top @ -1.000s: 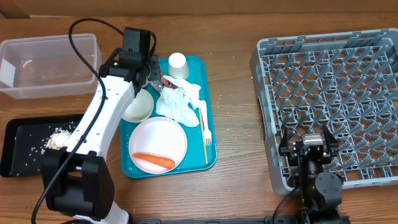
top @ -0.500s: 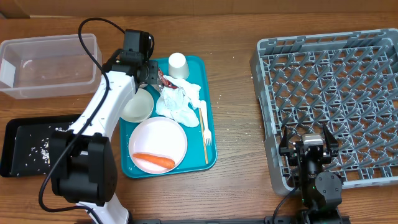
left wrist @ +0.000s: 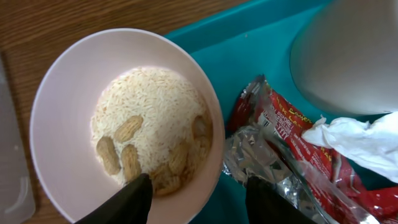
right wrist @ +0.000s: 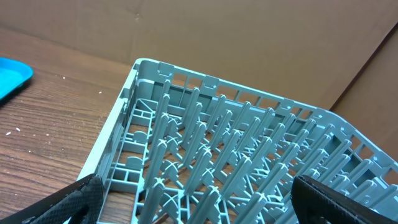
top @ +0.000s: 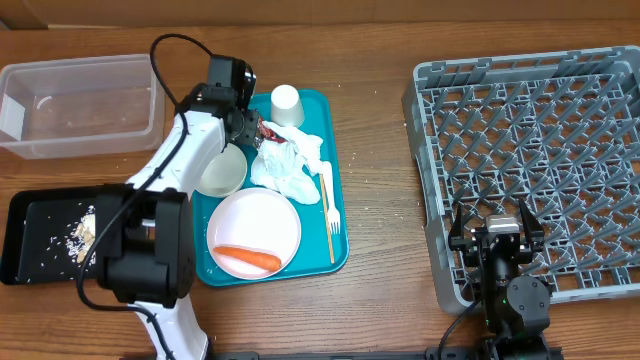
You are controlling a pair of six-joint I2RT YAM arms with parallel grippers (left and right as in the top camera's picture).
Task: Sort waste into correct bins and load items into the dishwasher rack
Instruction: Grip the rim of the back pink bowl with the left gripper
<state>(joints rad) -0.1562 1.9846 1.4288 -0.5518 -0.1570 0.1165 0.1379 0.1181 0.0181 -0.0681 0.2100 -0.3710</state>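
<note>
My left arm (top: pixel 180 160) has swung its elbow in off the black tray (top: pixel 40 225) this last second, and the left pincer (left wrist: pixel 198 186) has come down at the far-left corner of the teal tray (left wrist: pixel 249 56); nothing on that tray has shifted. From the wrist view the jaws stand apart, astride the rim of a bowl (left wrist: pixel 56 124) of rice (left wrist: pixel 149 106) and peanuts (left wrist: pixel 127 129); one finger sits inside, the other outside over the red-and-white wrapper (left wrist: pixel 292 143); no clamp yet. I read this as lining up a rim grasp, with the food bound for the black tray, where crumbs (top: pixel 82 228) already lie; the wrapper is just beside the bowl, so a careless close could pinch it too. Napkins (top: pixel 290 160), the carrot (top: pixel 247 258) on the plate (top: pixel 265 215), the fork (top: pixel 329 205) and the cup (top: pixel 286 100) all wait; the clear tub (top: pixel 80 105) sits at the counter's (top: pixel 380 130) far-left corner. The right pincer (right wrist: pixel 199 202) hasn't budged, spread wide over the near edge of the rack (top: pixel 530 150); no dishes loaded.
</note>
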